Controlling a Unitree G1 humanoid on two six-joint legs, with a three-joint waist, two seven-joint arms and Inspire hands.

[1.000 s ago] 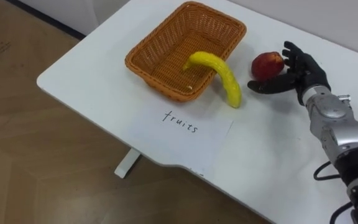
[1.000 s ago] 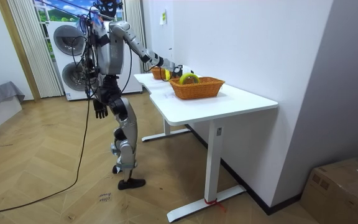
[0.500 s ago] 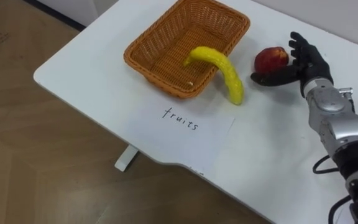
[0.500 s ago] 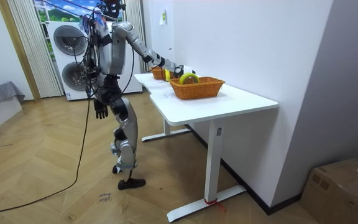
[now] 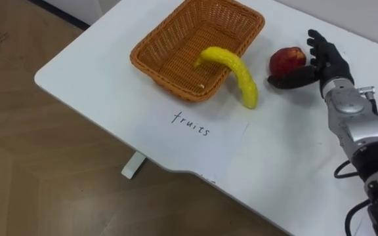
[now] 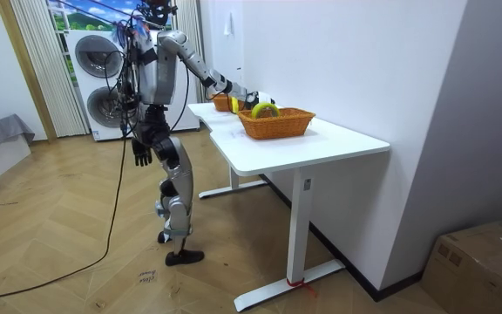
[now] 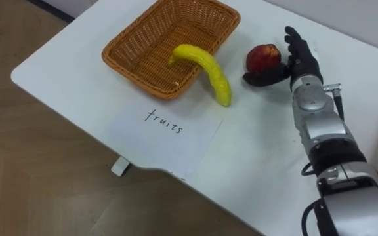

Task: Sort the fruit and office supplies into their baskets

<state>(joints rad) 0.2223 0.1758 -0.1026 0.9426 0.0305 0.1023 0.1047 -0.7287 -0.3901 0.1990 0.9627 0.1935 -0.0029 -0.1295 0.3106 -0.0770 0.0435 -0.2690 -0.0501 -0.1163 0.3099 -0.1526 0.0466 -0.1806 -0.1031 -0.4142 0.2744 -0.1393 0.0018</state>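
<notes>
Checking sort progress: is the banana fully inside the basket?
No, the banana drapes over the basket rim, one end resting on the table outside.

A white table (image 5: 90, 78) carries a wicker basket (image 5: 176, 46). A paper sheet (image 5: 205, 141) lies at the basket's 6 o'clock and a red apple (image 5: 286, 60) at its 3 o'clock. A banana (image 5: 240, 78) rests its tip between them.
</notes>
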